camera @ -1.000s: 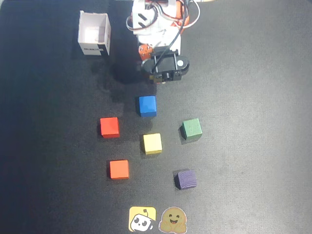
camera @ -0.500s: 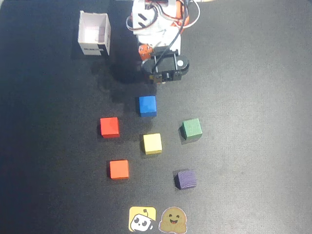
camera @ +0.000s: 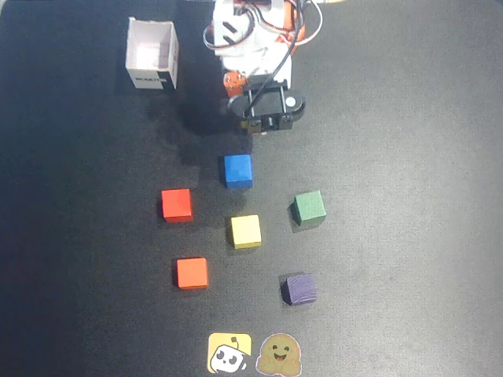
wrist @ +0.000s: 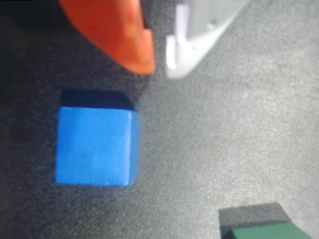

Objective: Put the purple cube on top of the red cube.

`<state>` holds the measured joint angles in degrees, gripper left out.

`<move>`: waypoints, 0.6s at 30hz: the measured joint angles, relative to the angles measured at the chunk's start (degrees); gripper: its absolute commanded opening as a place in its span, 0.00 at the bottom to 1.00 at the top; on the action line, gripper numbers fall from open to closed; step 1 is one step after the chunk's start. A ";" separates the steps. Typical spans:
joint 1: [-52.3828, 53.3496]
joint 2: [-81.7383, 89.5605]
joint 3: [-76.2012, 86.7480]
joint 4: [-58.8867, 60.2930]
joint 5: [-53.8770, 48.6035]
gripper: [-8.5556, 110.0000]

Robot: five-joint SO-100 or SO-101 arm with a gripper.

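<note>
Claw (wrist: 160,68) nearly closed, empty, near blue cube (camera: 237,170), purple cube (camera: 300,289) well apart

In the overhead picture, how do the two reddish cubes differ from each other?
The small deeper-red cube has a crimson tone, while the small orange-red cube is lighter and more orange. The deeper-red cube lies higher in the overhead view, nearer the arm's base; the orange-red cube lies lower, nearer the stickers. Both look equal in size, rest flat on the black mat, and are apart from all other cubes.
</note>
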<state>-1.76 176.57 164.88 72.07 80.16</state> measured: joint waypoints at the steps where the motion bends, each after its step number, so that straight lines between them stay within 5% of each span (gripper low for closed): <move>1: 0.00 0.00 0.00 0.00 0.00 0.08; 11: 0.00 0.00 0.00 0.00 0.00 0.08; 18: 0.26 0.00 0.00 -0.18 0.88 0.19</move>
<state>-1.49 176.57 164.88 71.89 81.04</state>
